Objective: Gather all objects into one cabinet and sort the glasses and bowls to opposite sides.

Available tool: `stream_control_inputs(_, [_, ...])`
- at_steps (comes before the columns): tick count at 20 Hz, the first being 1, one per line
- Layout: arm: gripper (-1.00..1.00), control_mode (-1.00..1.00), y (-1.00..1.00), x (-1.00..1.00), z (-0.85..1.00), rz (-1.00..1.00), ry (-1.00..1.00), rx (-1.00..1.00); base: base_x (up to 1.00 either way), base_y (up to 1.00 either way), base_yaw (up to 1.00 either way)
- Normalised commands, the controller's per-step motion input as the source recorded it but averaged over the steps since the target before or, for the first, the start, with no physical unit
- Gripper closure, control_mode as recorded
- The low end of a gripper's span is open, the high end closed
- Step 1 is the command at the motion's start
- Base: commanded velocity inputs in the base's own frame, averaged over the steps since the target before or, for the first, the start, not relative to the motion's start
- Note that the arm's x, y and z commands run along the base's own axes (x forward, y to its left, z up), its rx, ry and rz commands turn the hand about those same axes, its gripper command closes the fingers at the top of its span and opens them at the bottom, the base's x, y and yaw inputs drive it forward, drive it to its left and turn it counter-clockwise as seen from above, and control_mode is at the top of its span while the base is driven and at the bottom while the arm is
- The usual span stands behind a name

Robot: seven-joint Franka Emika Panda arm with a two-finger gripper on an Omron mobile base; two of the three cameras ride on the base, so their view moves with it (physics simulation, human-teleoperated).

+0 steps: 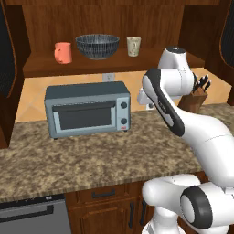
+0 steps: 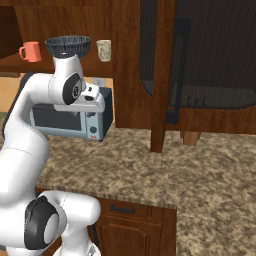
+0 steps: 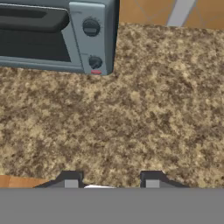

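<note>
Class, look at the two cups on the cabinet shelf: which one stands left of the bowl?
The salmon-orange cup, with a handle; the beige cup stands right of the dark ribbed bowl.

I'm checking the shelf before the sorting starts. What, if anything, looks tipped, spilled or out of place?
Nothing stands out. On the cabinet shelf the salmon-orange cup, the dark ribbed bowl and the beige cup all stand upright in a row. The toaster oven sits square on the counter, with nothing spilled.

Left base view: from behind the arm's left, facing the toaster oven (image 1: 87,109) and shelf (image 1: 91,65) squarely. Right base view: same oven (image 2: 70,120), obliquely from the right. Hand view: close, looking down onto the counter (image 3: 144,109), oven corner (image 3: 87,39) shared.
</note>
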Motion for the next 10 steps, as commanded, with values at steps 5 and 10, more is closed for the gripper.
stream_control_inputs(5, [-1.00, -1.00, 0.08, -0.13, 0.00, 0.00, -0.09, -0.04, 0.00, 0.00, 0.00])
stream_control_inputs(10, [-1.00, -1.00, 0.23, -0.70, 0.17, -0.01, -0.57, -0.05, 0.00, 0.00, 0.00])
